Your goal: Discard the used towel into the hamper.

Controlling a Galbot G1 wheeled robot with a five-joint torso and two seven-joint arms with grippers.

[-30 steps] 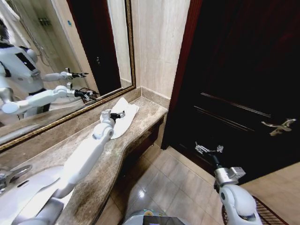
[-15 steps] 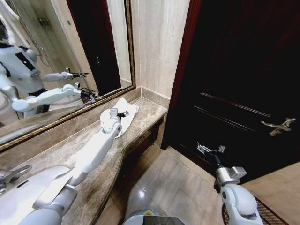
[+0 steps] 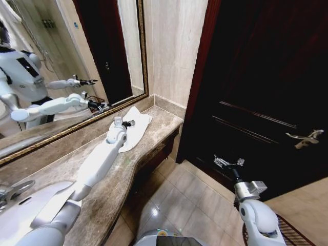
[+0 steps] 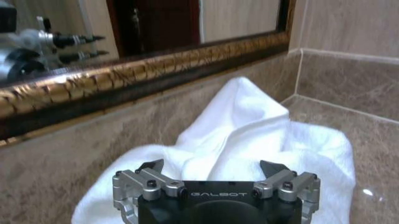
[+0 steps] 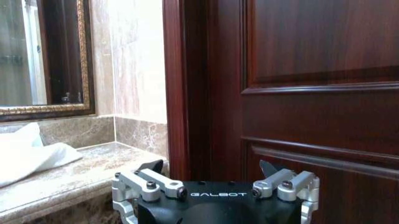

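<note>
The step in hand looks like the reach for the towel (image 3: 134, 129), a crumpled white cloth lying at the far end of the marble counter (image 3: 110, 192), against the mirror's gilt frame (image 4: 93, 91). The left gripper (image 3: 127, 123) hovers just over it, jaws spread wide and empty. The right gripper (image 3: 225, 163) waits low before the dark door (image 3: 261, 102), also open and empty. The next move calls for lowering onto a raised fold and closing.

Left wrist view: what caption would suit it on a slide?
Left gripper, jaws open, poised over the crumpled white towel on the marble counter below the mirror.
</note>
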